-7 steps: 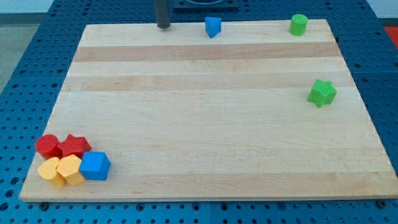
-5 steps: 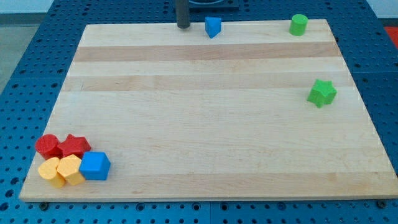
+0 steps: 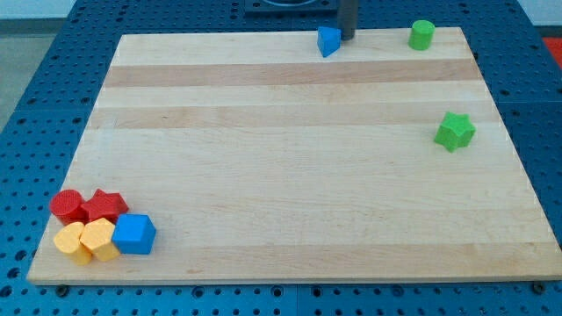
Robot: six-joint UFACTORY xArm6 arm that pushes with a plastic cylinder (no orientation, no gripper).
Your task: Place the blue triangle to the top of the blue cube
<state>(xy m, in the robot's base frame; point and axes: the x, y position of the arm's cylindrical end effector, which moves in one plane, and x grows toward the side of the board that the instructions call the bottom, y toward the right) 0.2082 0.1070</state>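
The blue triangle (image 3: 328,41) lies at the view's top edge of the wooden board (image 3: 290,158), a little right of centre. My tip (image 3: 348,38) is right beside it, against its right side. The blue cube (image 3: 133,233) sits far away in the board's bottom-left corner, at the right end of a cluster of blocks.
Two red blocks (image 3: 86,205) and two yellow blocks (image 3: 85,240) crowd against the blue cube's left side. A green cylinder (image 3: 421,34) stands at the top right. A green star (image 3: 455,131) lies near the right edge.
My tip has moved along the top edge from the triangle's left to its right. The blue triangle has shifted a little to the right. The other blocks have not moved.
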